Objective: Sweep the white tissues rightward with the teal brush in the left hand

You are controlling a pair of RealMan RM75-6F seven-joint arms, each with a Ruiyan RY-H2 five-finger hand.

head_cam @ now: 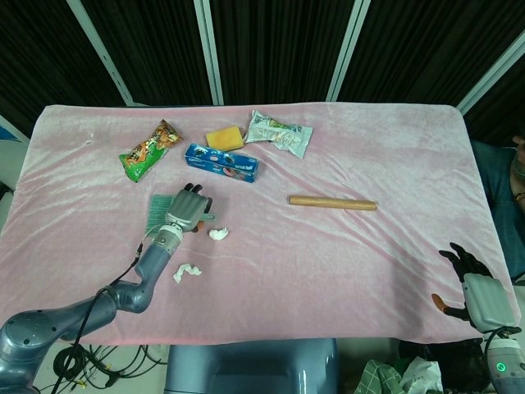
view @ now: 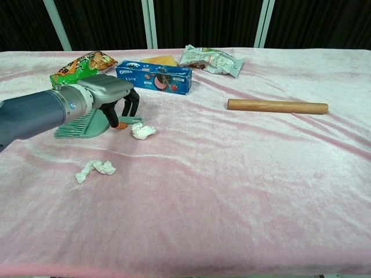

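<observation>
The teal brush (head_cam: 156,210) (view: 81,125) lies flat on the pink cloth at the left, bristles pointing left and handle pointing right. My left hand (head_cam: 187,208) (view: 110,92) hangs over the handle, fingers spread and curved down around it, thumb tip at the handle; a firm hold is not visible. One crumpled white tissue (head_cam: 217,234) (view: 142,131) sits just right of the handle. A second, twisted tissue (head_cam: 186,272) (view: 95,169) lies nearer the front edge. My right hand (head_cam: 480,297) hovers at the table's front right corner, fingers apart and holding nothing.
Behind the brush are a blue Oreo box (head_cam: 221,162) (view: 153,77), a green snack bag (head_cam: 149,150), a yellow sponge (head_cam: 224,138) and a silver packet (head_cam: 279,131). A wooden rolling pin (head_cam: 332,202) (view: 277,106) lies right of centre.
</observation>
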